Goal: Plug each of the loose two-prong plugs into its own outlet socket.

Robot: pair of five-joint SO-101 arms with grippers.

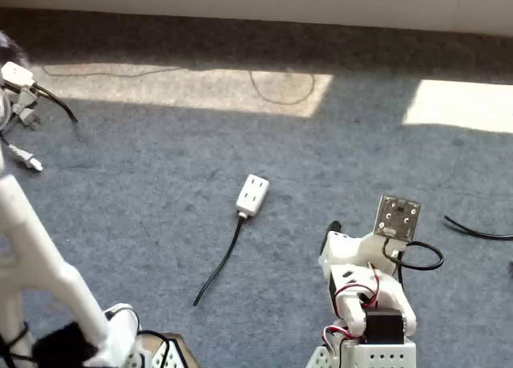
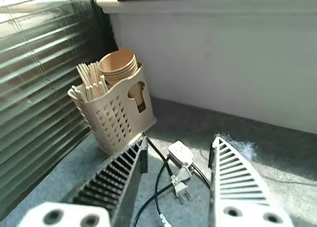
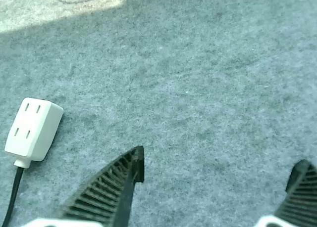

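At the far left edge of the grey carpet [image 1: 144, 216], beside a slatted blind [image 2: 34, 78] and below a white wall [image 2: 223, 64], stands a beige perforated basket [image 2: 116, 120]. It holds a stack of paper cups [image 2: 118, 65] and a bundle of wooden sticks [image 2: 89, 78].

Just in front of the basket lie the loose plugs: a white adapter plug [image 2: 181, 154] and, touching it, a two-prong plug [image 2: 182, 190], prongs up off the carpet. Black cords [image 2: 158, 182] loop around and under both.

The left gripper [image 2: 180, 139] hangs over them with its ribbed fingers [image 2: 124, 175] spread wide and holding nothing. It sits with one finger on each side of the plugs, probably lined up so it can come down around one. The looping cords and the basket close by leave little room for a clean grasp.

Near the middle of the carpet, well apart from the plugs, lies the white outlet block [image 1: 252, 196], socket slots facing up. Its own black cord [image 1: 218, 264] trails toward the near edge. The upturned slots suit a plug coming straight down, but nothing pins the block, so it could slide under a push.

To the right, the right arm [image 1: 369, 288] rests low near the near edge. The right gripper [image 3: 220, 158] is open wide and empty over bare carpet, with the outlet block beside it, perhaps ready to steady the block.

Further right, a stray black cable [image 1: 473, 232] lies by the right edge. A thin wire [image 1: 280, 87] curls in a sunlit patch near the far edge, well away from both arms.
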